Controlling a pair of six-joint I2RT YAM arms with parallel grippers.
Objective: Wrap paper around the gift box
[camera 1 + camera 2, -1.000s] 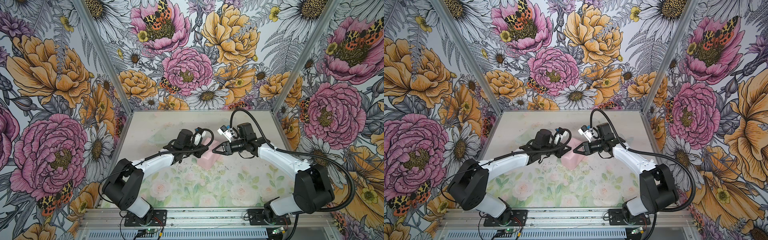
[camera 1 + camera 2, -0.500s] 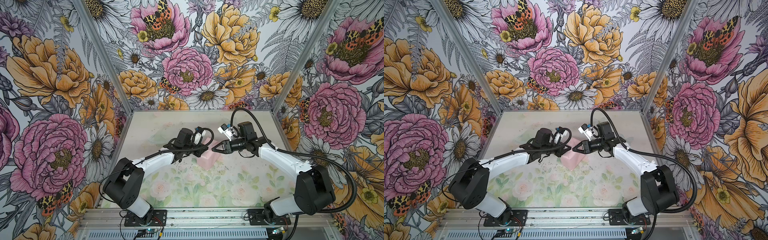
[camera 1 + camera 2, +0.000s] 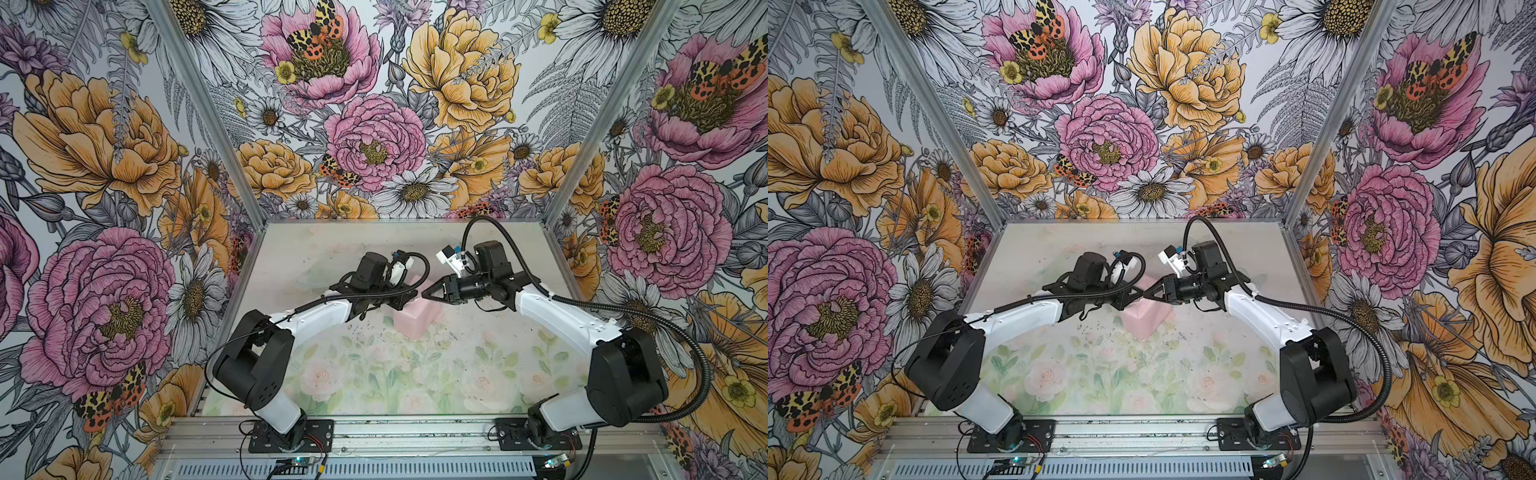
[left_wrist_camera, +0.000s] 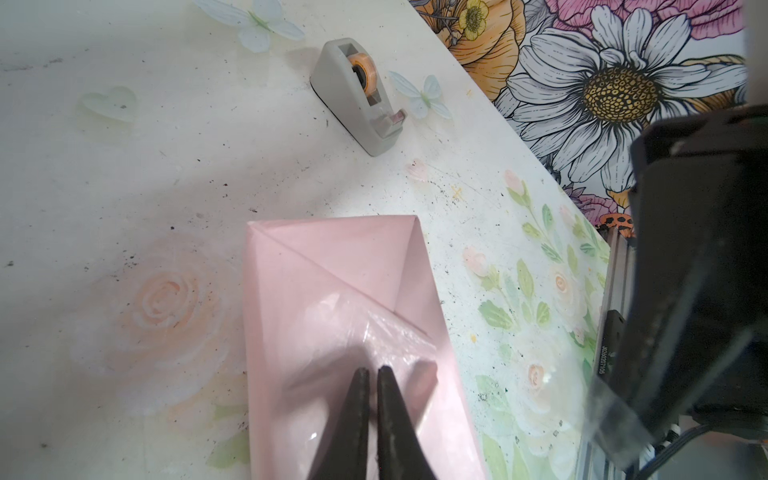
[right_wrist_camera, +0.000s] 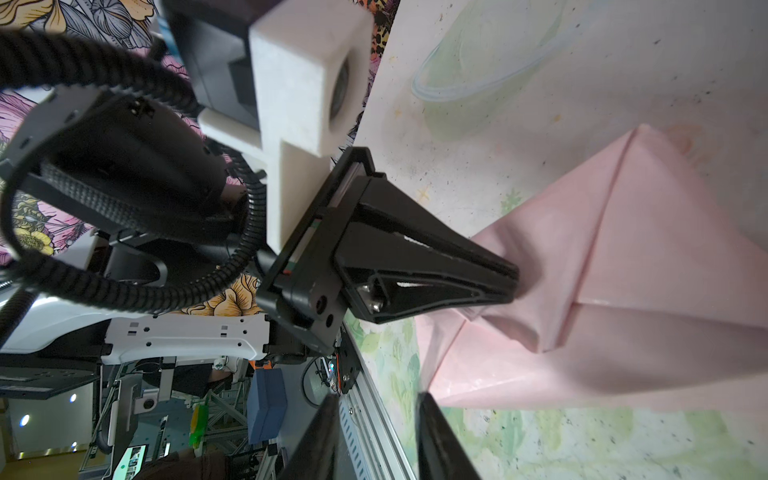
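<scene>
The gift box is hidden inside the pale pink paper (image 3: 415, 322) (image 3: 1144, 318), which is folded round it into a package with triangular end folds (image 4: 332, 266) (image 5: 644, 249). A patch of clear tape (image 4: 374, 328) lies on the paper. My left gripper (image 4: 372, 370) (image 3: 408, 294) (image 5: 513, 284) is shut, its tips pressing on the package where the paper dents in. My right gripper (image 5: 378, 399) (image 3: 426, 294) (image 3: 1148, 294) is open just beside the package, tip to tip with the left one, nothing between its fingers.
A grey tape dispenser (image 4: 357, 95) with an orange roll stands on the table beyond the package, near the wall. The right arm's black link (image 4: 698, 270) is close by. An aluminium rail (image 3: 374, 428) runs along the table's front edge.
My right gripper's jaws have opened wider beside the package. The left gripper has stayed shut, pressed on the paper.
</scene>
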